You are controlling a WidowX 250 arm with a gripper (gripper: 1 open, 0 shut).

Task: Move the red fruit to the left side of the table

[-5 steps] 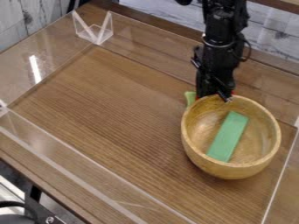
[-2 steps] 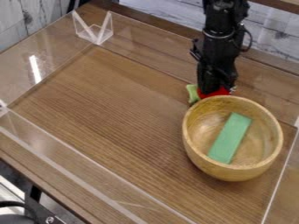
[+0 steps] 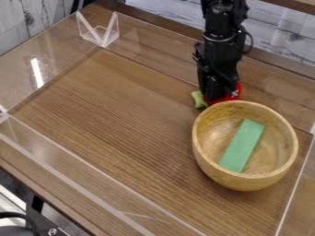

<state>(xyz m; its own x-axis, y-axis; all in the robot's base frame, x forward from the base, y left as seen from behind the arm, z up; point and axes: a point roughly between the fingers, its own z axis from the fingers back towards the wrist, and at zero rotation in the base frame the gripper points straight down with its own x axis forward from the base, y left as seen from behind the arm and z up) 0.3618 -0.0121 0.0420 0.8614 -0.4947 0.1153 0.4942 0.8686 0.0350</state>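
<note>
Jaws astride red fruit (image 3: 227, 91), wooden bowl (image 3: 245, 143), no legible writing

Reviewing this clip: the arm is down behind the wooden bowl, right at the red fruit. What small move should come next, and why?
Probably close the hand firmly on the red fruit before moving it. The fruit sits low on the table, just behind the wooden bowl, far over on the right, with the fingers down around it. Whether it is securely gripped is not clear, so a firm grasp should precede any carry leftward.
</note>
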